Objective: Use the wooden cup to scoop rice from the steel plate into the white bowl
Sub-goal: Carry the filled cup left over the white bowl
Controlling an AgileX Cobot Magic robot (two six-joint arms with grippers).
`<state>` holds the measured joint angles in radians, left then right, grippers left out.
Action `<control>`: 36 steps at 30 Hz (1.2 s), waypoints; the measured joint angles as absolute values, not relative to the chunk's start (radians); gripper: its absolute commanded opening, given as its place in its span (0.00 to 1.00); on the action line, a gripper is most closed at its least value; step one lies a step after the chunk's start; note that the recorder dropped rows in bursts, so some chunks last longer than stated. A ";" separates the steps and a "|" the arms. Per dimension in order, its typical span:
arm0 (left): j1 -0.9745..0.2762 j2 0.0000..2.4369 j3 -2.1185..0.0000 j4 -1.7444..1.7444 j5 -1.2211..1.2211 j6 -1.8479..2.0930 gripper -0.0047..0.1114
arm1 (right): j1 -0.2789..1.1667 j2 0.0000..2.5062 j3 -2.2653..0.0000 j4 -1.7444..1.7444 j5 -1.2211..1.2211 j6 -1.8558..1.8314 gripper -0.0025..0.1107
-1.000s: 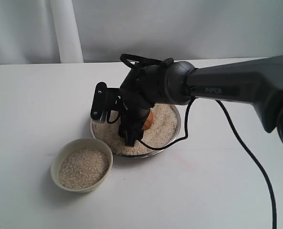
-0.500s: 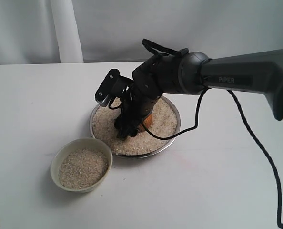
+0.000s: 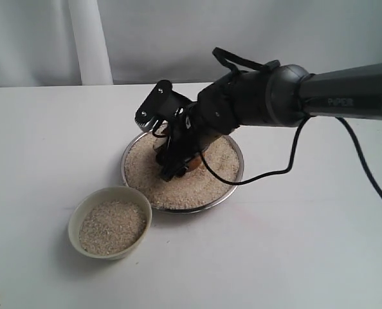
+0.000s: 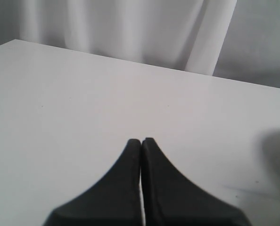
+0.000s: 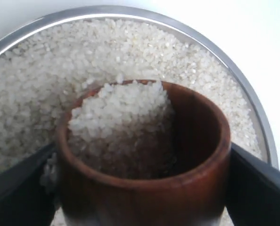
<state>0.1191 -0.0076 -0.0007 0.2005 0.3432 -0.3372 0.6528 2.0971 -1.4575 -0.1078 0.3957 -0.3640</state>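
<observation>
Risks, as I judge them from the console.

1. **Spillage in transit.** The rice in the wooden cup lies banked against one wall, close to the lip there. The opposite wall shows dark wood. Any further tilt toward the banked side, or a sharp start or stop, would shed grains. The white bowl stands right against the steel plate, but anything lost outside the two lands on the desk.
2. **Slippage.** The cup is rounded and barrel-shaped and is held only by its sides. It could turn or slide in the grip when tipped to pour.
3. **Overfilling.** The bowl already carries a good level of rice, not far below its rim. A fast pour could bounce grains over the edge.

Tool condition.

- **Right tool.** The right tool is clamped on the wooden cup. Its jaws stand wide, one on each side of the cup's body, as the right wrist view shows.
- **Cup position.** The cup sits low over the plate's bed of rice, near the plate's middle. Its base is hidden, so I cannot tell whether it touches the grains. In the exterior view the tool covers most of the cup.
- **Left tool.** The left tool is closed, tips pressed together and holding nothing. It is over the desk, away from the plate.
</observation>
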 measured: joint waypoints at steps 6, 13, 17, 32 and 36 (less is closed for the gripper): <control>0.119 -0.008 -0.001 0.200 0.343 -0.337 0.04 | 0.628 2.020 -1.310 -0.073 0.246 -0.364 0.02; 0.119 -0.008 -0.001 0.200 0.343 -0.337 0.04 | 0.626 1.951 -1.155 -0.059 0.030 -0.364 0.02; 0.119 -0.008 -0.001 0.200 0.343 -0.337 0.04 | 0.626 1.924 -1.115 -0.059 -0.019 -0.364 0.02; 0.119 -0.008 -0.001 0.200 0.343 -0.337 0.04 | 0.739 1.851 -1.102 -0.135 0.000 -0.401 0.02; 0.119 -0.008 -0.001 0.200 0.343 -0.337 0.04 | 0.804 1.833 -1.110 -0.151 0.045 -0.451 0.02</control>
